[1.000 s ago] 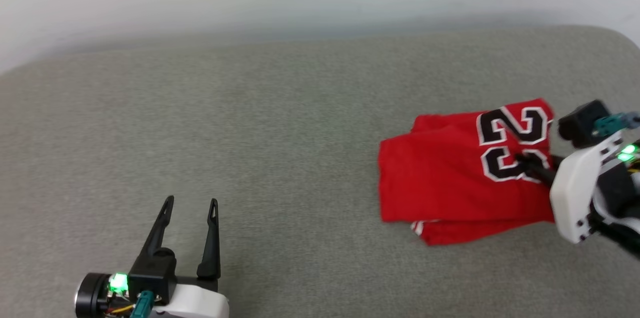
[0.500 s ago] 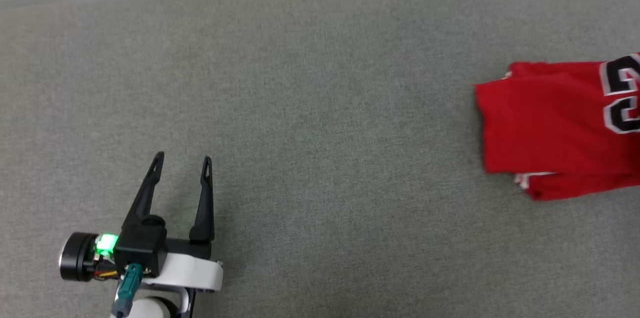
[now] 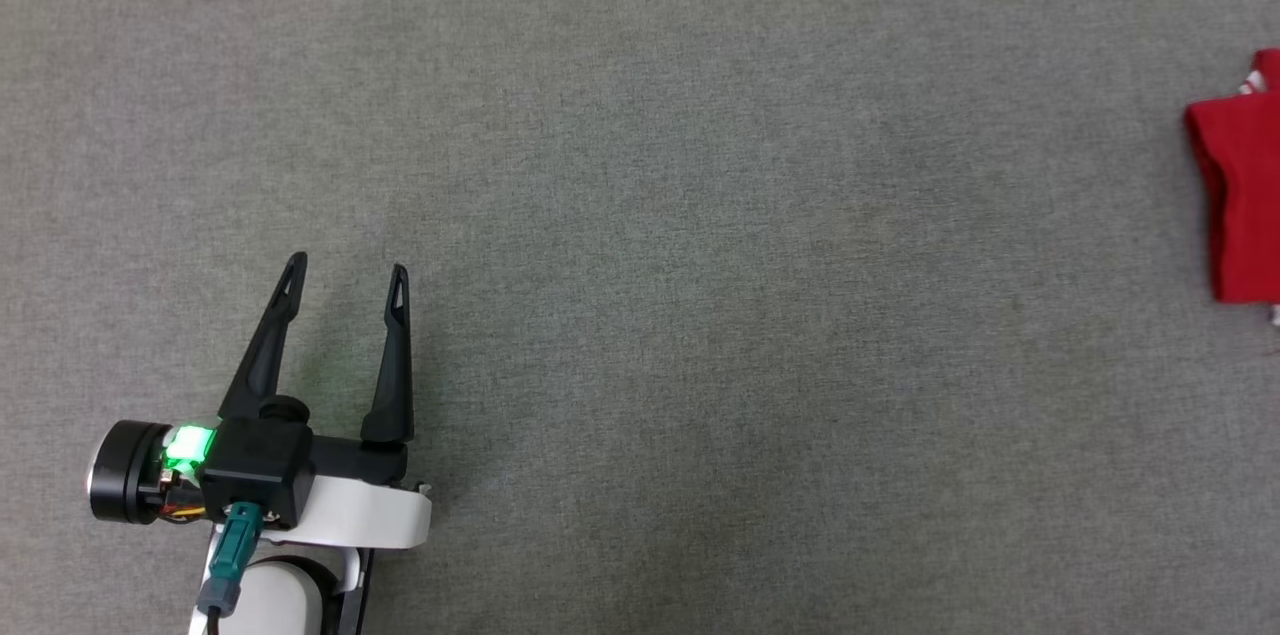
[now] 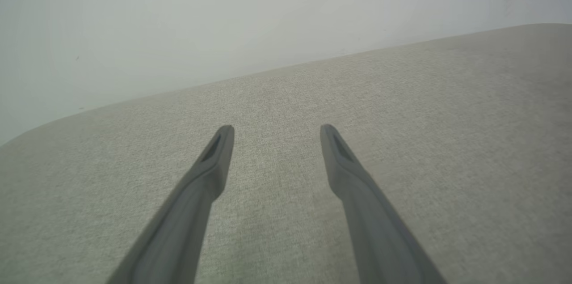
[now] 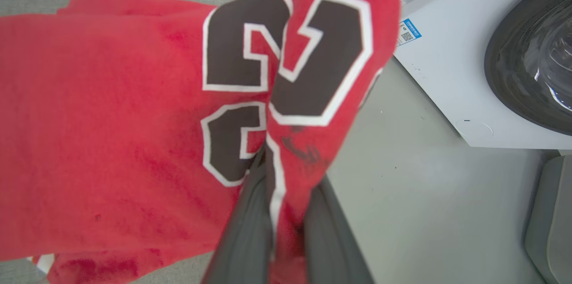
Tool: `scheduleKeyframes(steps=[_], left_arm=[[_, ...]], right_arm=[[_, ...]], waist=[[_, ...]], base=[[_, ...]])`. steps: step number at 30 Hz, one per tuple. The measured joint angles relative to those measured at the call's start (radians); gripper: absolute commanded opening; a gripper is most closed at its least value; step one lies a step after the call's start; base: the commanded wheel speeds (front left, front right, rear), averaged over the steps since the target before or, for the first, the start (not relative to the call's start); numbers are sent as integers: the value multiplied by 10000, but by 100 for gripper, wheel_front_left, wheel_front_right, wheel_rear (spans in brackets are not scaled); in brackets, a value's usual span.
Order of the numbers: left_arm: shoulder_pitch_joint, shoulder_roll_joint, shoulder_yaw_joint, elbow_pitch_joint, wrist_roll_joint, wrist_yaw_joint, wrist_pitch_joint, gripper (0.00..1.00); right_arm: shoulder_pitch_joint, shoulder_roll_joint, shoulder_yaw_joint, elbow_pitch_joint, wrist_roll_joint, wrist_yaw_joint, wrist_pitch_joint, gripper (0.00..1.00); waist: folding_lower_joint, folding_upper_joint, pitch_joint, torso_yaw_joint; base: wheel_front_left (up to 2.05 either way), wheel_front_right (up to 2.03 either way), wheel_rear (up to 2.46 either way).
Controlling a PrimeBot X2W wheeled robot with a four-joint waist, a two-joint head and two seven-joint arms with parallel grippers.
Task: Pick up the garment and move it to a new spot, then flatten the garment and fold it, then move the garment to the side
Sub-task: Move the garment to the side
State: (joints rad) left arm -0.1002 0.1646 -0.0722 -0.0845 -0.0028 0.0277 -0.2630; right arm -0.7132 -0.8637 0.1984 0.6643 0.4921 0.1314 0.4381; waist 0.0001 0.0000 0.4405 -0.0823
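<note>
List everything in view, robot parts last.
garment: one, red with black white-edged numerals, at the cushion's right
cushion: one, grey, under the garment and left gripper
wall: one, pale, behind the cushion
washing machine: one, white with dark door, on the floor
floor: one, pale grey, beside the cushion
left gripper: one, black, open over the cushion
right gripper: one, dark, shut on the garment

White arm shell (image 3: 350,520), black wrist block (image 3: 255,470), green light (image 3: 190,442), teal plug (image 3: 232,540), slim dark jaws
</note>
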Motion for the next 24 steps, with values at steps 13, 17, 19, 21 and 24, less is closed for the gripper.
scheduleKeyframes(steps=[13,17,19,21,24], left_arm=[[-80,50,-86,21,15,165,0,100],[-58,0,-134,107,12,203,0,100],[11,-46,-151,140,-4,238,0,100],[139,-104,-176,188,-15,267,0,100],[319,-159,-194,234,-77,326,0,100]], right_arm=[[-352,825,-1206,811,-1340,0,-368,100],[-361,970,-1511,788,-1785,0,-594,100],[-354,989,-1592,669,-2004,0,-771,100],[-341,1062,-1772,453,-2190,0,-1116,100],[-260,1195,-2092,13,-2422,0,-1939,100]], waist=[[-1,0,3,-35],[-1,0,-306,-62],[-1,1,-508,-64],[-1,0,-737,-59],[-1,0,-1113,-30]], base=[[0,0,0],[0,0,0],[0,0,0],[0,0,0],[0,0,0]])
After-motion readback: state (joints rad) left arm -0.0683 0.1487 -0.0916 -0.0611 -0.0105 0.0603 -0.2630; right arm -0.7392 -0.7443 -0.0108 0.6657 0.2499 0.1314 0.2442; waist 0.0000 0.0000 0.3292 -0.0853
